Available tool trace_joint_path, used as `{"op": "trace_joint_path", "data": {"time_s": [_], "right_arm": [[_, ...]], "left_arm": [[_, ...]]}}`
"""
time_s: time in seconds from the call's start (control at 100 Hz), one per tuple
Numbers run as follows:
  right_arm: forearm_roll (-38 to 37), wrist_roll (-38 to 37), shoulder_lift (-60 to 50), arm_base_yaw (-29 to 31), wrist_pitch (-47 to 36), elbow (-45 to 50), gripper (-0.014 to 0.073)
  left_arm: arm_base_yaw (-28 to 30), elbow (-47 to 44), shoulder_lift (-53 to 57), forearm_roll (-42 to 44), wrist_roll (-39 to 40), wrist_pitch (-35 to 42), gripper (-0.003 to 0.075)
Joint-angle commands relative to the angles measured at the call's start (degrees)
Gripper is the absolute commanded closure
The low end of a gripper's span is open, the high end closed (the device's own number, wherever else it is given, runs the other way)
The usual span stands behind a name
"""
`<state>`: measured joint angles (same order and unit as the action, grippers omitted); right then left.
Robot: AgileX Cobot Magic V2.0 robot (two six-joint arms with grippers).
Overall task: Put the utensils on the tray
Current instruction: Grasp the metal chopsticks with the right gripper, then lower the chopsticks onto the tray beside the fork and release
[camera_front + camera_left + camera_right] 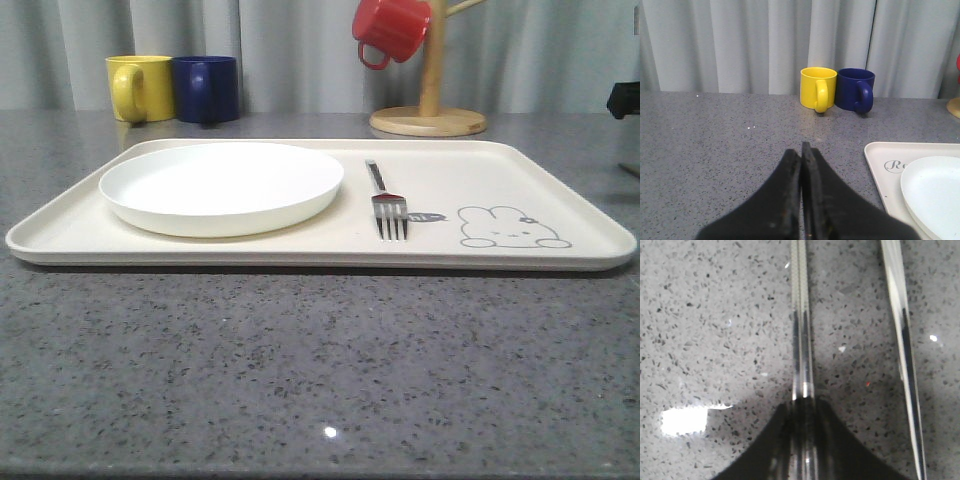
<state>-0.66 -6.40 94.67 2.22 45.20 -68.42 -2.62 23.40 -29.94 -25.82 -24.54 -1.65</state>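
Observation:
A silver fork [388, 205] lies on the cream tray [300, 255], tines toward the front, between the white plate [220, 185] and the rabbit drawing. In the right wrist view my right gripper [802, 402] is closing on the slim paired metal strips of the chopsticks [801, 315], which run out from the fingertips over the speckled counter. Beside them lies another slim shiny utensil handle [902, 330]; its end is out of frame. My left gripper [802, 150] is shut on nothing, hanging over the counter just left of the tray's corner [875, 155].
A yellow mug [140, 88] and a blue mug [207, 88] stand behind the tray at the back left. A wooden mug tree [430, 110] holding a red mug [392, 28] stands at the back right. A dark arm part [625, 100] shows at the right edge.

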Motion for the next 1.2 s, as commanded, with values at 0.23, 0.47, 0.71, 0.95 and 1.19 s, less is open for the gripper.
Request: {"op": "trace_joint_path", "data": {"time_s": [0.23, 0.47, 0.71, 0.95, 1.19], "right_arm": [[2.82, -0.61, -5.49, 0.31, 1.01, -1.49, 0.0608], [4.59, -3.87, -12.04, -3.57, 5.29, -4.13, 0.0608], [2.00, -13.65, -12.18, -14.31, 4.99, -6.22, 0.0608], [-6.19, -26.93, -6.99, -24.75, 3.03, -7.28, 0.0608], [-7.33, -30.00, -0.92, -28.65, 2.04, -11.30, 0.0608]], "left_arm": [[0.06, 1.49, -0.20, -0.41, 0.01, 4.32, 0.0738], [0.06, 1.49, -0.20, -0.41, 0.01, 4.32, 0.0738], [0.06, 1.49, -0.20, -0.41, 0.01, 4.32, 0.0738], [0.06, 1.49, -0.20, -0.41, 0.01, 4.32, 0.0738], [0.06, 1.49, -0.20, -0.41, 0.01, 4.32, 0.0738]]}}
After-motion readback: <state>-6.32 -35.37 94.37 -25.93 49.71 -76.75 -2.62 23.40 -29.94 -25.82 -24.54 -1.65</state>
